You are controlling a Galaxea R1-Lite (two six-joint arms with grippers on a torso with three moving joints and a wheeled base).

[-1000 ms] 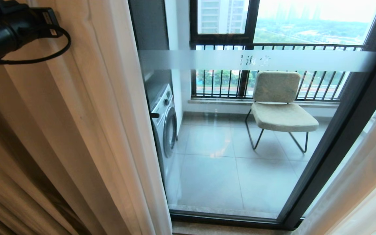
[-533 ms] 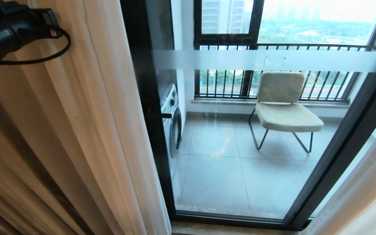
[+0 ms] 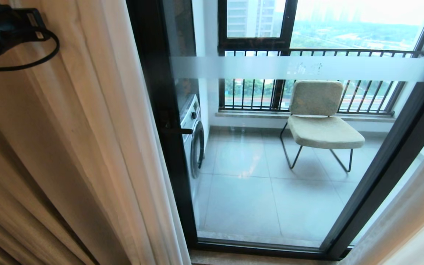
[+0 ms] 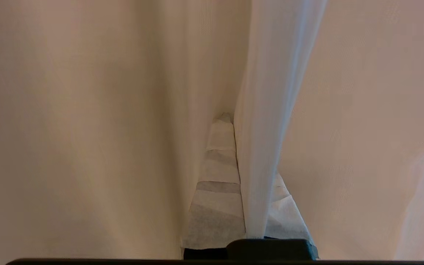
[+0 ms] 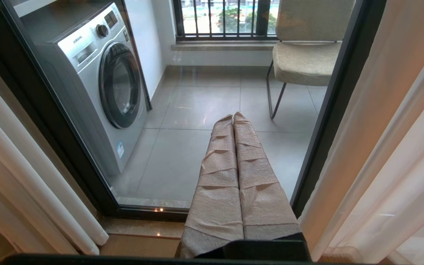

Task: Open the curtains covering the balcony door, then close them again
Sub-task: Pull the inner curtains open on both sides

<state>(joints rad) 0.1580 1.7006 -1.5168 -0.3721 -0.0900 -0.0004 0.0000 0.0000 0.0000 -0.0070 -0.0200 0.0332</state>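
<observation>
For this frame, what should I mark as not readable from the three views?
- Head view: the left gripper's fingertips are hidden by the curtains.
- Left wrist view: the left gripper pinches a fold; the cloth hides everything behind it.
- Head view: the lettering on the balcony door's frosted strip is too faint to read.
- Right wrist view: the chair is cut off at the picture's edge; the right gripper is shut and empty.

curtains [image 3: 87,147]: matt woven cloth; balcony door [image 3: 271,165]: clear glossy glass | floor tiles [image 3: 241,206]: glossy
</observation>
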